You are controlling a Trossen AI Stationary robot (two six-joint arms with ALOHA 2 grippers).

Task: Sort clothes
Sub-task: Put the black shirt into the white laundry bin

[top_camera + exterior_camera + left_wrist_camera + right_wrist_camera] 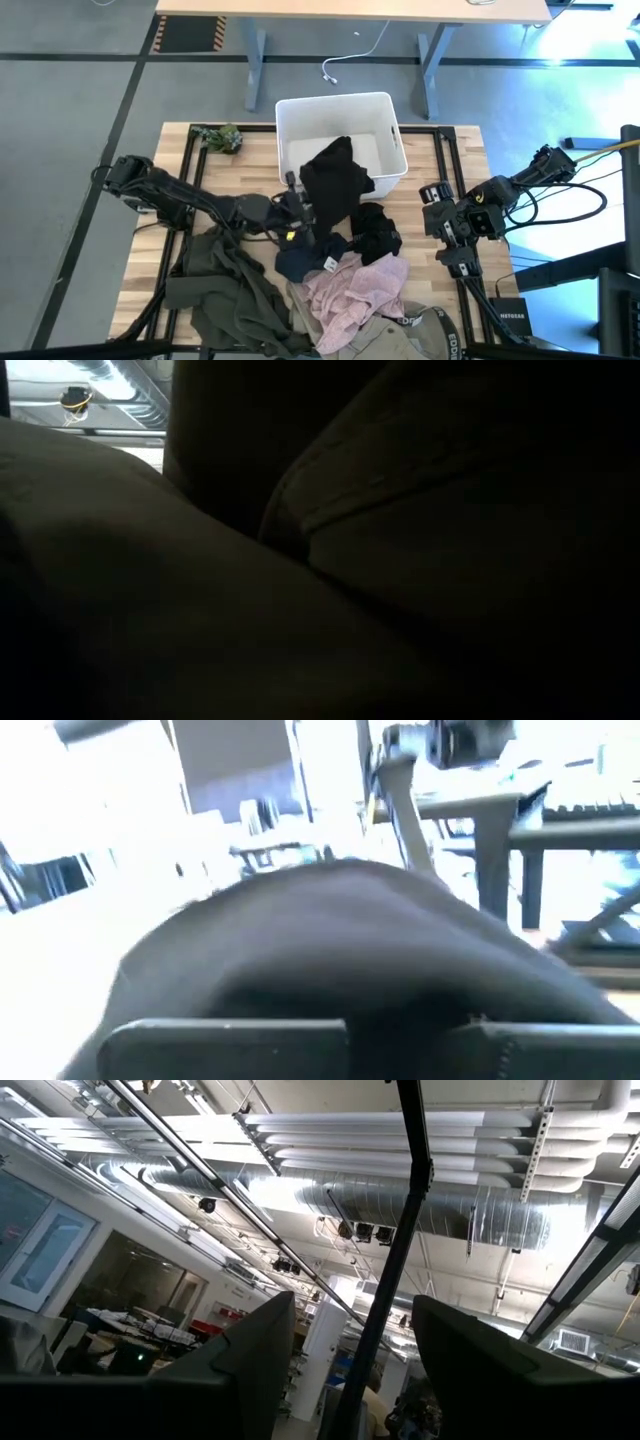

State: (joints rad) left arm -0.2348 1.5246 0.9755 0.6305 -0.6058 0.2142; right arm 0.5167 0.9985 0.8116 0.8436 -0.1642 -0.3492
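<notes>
The left end effector (297,205) is closed on the black garment (336,180), which drapes over the front wall of the white bin (390,120). More clothes lie heaped on the bench (260,150) in front of the bin: a navy piece (305,262), a pink one (350,290), olive-green ones (225,285) and a beige one whose strap lettering is too small to read. The right end effector (443,225) waits open at the bench's right side. A box (510,312) near it reads NETGEAR.

Lab or workshop: exposed ceiling ducts (400,1200), glass-walled rooms.
</notes>
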